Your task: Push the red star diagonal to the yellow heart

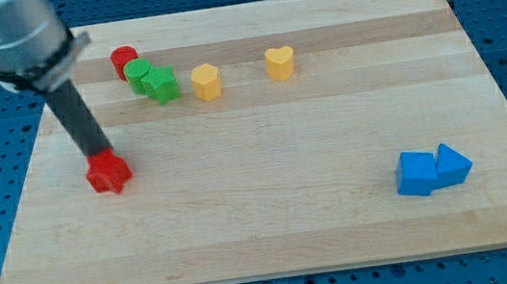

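The red star (108,173) lies on the wooden board at the view's left, below the middle. The yellow heart (280,62) lies near the view's top, right of centre, far from the star. My tip (100,155) rests at the star's top edge, touching it or very close to it. The dark rod slants up to the view's upper left.
A red cylinder (124,61), a green cylinder (139,76) and a green star (162,84) cluster at the top left. A yellow hexagon-like block (206,82) lies right of them. Two blue blocks (418,173) (452,164) sit side by side at the lower right. The board's left edge (24,204) runs near the star.
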You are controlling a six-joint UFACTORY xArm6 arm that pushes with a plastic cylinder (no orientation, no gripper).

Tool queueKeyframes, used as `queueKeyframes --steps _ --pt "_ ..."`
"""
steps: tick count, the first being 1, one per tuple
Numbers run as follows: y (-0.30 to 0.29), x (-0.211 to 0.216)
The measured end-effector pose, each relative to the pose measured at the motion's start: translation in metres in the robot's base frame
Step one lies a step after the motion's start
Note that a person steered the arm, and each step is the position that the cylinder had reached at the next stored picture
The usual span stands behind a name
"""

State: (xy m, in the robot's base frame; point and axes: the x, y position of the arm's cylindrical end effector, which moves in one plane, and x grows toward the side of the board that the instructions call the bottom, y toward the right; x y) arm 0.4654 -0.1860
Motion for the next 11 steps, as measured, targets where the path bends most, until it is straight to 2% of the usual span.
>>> queueKeyframes --steps 1,2,3,4,5,6,7,8,9,10,11 --pt "0.033 0.01" --pt "0.001 -0.009" --pt "-0.063 -0.02" --pt "-0.09 0.018" --pt "-0.059 0.051" --pt "0.002 0.059" --pt "0.015 0.063" --pt "-0.029 0.055" --pt "-0.037 0.011" --pt "-0.004 0.017" --pt "0.044 0.062"
